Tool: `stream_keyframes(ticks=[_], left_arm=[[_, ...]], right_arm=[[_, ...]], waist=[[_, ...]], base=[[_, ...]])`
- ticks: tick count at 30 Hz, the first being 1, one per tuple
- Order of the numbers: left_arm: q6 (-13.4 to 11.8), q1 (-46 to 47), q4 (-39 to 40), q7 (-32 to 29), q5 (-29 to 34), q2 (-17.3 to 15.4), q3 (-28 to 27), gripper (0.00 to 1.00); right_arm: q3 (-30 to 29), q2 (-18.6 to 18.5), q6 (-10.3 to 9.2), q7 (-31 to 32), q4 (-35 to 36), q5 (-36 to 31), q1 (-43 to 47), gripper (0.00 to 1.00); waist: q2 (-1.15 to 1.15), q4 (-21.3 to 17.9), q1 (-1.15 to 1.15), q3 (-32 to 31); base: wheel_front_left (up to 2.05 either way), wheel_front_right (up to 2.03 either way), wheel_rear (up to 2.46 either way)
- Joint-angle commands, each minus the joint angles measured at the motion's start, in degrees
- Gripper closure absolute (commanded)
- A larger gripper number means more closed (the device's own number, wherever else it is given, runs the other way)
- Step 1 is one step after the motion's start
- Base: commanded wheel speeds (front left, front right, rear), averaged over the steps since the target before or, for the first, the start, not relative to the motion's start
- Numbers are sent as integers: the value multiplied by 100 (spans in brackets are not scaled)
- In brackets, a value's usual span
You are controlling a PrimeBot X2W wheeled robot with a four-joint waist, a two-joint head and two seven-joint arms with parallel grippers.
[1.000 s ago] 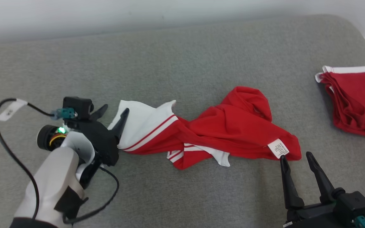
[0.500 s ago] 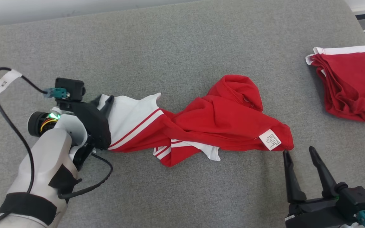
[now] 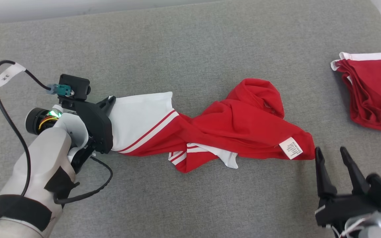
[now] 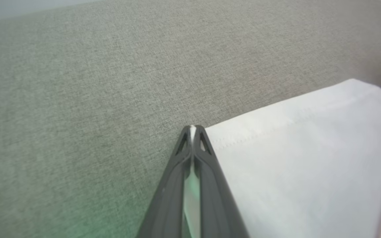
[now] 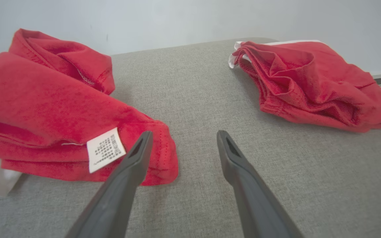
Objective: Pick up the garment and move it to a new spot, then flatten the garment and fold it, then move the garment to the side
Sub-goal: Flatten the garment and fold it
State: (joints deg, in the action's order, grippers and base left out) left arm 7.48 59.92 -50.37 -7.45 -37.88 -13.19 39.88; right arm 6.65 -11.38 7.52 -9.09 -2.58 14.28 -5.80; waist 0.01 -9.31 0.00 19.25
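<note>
Left gripper (image 3: 110, 99) is now clamped on the garment (image 3: 240, 129). In my left wrist view the two fingers (image 4: 207, 172) are pressed together with a sliver of white cloth between them, right at the corner of the white hem panel (image 3: 141, 115). A second ago those fingers were spread with the white edge between them, and half a second ago they were still wide open. So the grip is new.

The white panel looks flatter and more squared off than before, when its top edge stuck up in a peak.

The garment lies crumpled across the middle of the grey fabric surface (image 3: 190, 49). Its white end is at my left, and the red bulk runs right to the end with the care label (image 3: 291, 148).

Right gripper (image 3: 329, 150) has its fingers wide apart, same as a second ago, holding nothing. It sits just beside the red tip of the garment. In the right wrist view one finger (image 5: 134, 162) overlaps the red corner next to the label, but I cannot tell if it touches. Earlier that fingertip sat just under the label; now it is off the end.

A second red garment (image 3: 372, 96) lies well apart at the right edge. The head camera has shifted between frames.
</note>
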Motion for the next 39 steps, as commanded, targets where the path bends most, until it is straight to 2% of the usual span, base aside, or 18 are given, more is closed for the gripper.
stream_keyframes(ticks=[1, 10, 11, 12, 13, 14, 15, 22, 30, 36, 39], left_arm=[[-7, 67, -53, 60, -96, -50, 55, 100], [-6, 160, -168, 267, -171, -4, 231, 100], [-6, 173, -175, 295, -181, 1, 250, 100], [-7, 177, -180, 310, -197, 2, 265, 100], [-7, 177, -180, 310, -197, 2, 265, 100], [-7, 179, -184, 338, -213, 2, 280, 100], [-6, 180, -186, 391, -222, -4, 291, 100], [-7, 201, -105, 777, -256, -120, 270, 100], [-224, 323, 678, 1407, -288, -424, -23, 100], [-635, 457, 2051, 1527, -241, -824, -314, 100], [-965, 490, 2915, 1532, -151, -1042, -482, 100]], right_arm=[[76, -125, -7, -7, -185, 149, -209, 0], [858, -575, -7, 145, -1160, 972, -994, 0], [936, -622, -7, 126, -1227, 1033, -1066, 18], [1029, -643, -7, 116, -1289, 1146, -1121, 58], [1029, -643, -7, 116, -1289, 1146, -1121, 58], [1118, -662, -7, 100, -1334, 1242, -1164, 91], [1173, -703, -7, 77, -1382, 1305, -1208, 100], [1215, -866, -7, -291, -1315, 1553, -1190, 100], [624, -898, -7, -586, -103, 947, -1204, 100], [310, -993, -7, -368, 845, 594, -1549, 100], [262, -1070, -7, -129, 1121, 526, -1783, 100]], waist=[[-1, 33, 0, 21], [-1, 180, 0, 53], [-1, 191, 0, 56], [-1, 200, 0, 58], [-1, 200, 0, 58], [-1, 208, 0, 60], [-1, 216, 0, 56], [-1, 221, 0, -34], [-1, 250, 0, -294], [-1, 393, 0, -536], [-1, 494, 0, -671]], base=[[0, 0, 0], [0, 0, 0], [0, 0, 0], [0, 0, 0], [0, 0, 0], [0, 0, 0], [0, 0, 0], [0, 0, 0], [0, 0, 0], [0, 0, 0], [0, 0, 0]])
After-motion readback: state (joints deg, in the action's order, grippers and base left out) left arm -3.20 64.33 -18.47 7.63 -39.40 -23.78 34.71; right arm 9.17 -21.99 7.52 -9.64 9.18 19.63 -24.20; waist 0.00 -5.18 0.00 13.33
